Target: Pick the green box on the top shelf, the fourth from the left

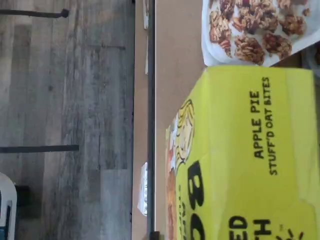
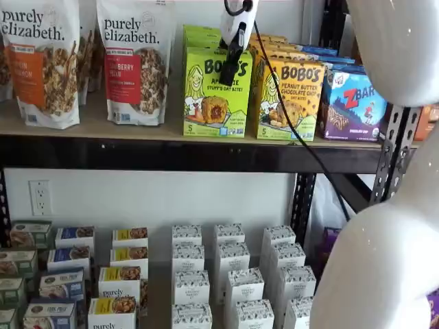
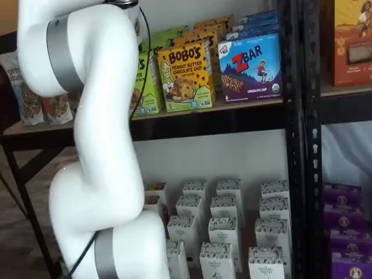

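Observation:
The green box (image 2: pixel 217 92) stands upright on the top shelf (image 2: pixel 89 129), between a purely elizabeth granola bag (image 2: pixel 134 62) and the orange-yellow Bobo's box (image 2: pixel 288 99). My gripper (image 2: pixel 230 70) hangs from above onto the box's top front edge. Only one black finger shows, lying across the box's face, so I cannot tell how the jaws stand. In the wrist view the lime-green box (image 1: pixel 250 155) fills the lower right of the frame close up, its "Apple Pie" side towards the camera. In a shelf view the white arm covers most of the green box (image 3: pixel 149 84) and hides the gripper.
More green boxes stand in a row behind the front one. A blue ZBar box (image 2: pixel 357 103) sits right of the orange-yellow one. Black uprights (image 2: pixel 394 147) frame the shelf. Small white cartons (image 2: pixel 233 274) fill the lower level. A black cable (image 2: pixel 295 130) trails from the gripper.

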You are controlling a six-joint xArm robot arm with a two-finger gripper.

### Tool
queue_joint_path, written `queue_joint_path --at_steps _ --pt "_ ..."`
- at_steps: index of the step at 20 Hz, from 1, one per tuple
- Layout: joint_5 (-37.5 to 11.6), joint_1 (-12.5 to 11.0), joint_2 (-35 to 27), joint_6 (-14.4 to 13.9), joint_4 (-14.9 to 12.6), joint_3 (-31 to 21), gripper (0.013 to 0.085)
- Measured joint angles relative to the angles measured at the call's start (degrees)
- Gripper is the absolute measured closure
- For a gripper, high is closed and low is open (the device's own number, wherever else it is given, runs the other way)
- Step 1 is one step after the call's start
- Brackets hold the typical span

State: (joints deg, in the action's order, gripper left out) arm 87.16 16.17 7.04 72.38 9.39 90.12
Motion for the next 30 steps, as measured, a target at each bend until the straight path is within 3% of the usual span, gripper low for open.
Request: queue_joint_path --at_steps 30 --pt "-1.5 0.2 0.3 -0.2 -0.2 -0.9 0.045"
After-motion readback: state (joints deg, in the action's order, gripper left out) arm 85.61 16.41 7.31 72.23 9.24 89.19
